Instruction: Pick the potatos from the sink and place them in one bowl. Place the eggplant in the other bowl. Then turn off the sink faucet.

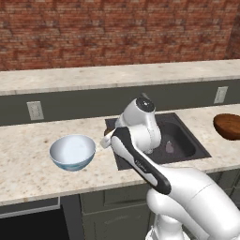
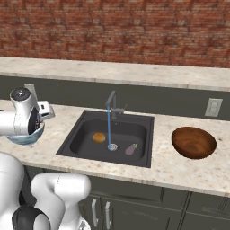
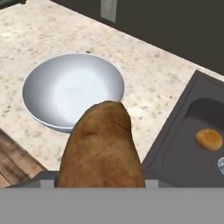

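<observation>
Potato (image 3: 101, 148), elongated, brown: pinched in jaws across middle, near pale bowl (image 3: 43, 113); likely firm, light, stiff.

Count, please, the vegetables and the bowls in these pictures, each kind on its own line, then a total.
Potatoes: 2, the darker potato in the end effector, the golden potato in the sink
Eggplant: 1
Bowls: 2, pale bowl, brown bowl
Total: 5

Glossy white rounded arm (image 1: 187, 192) with dark joints.
</observation>
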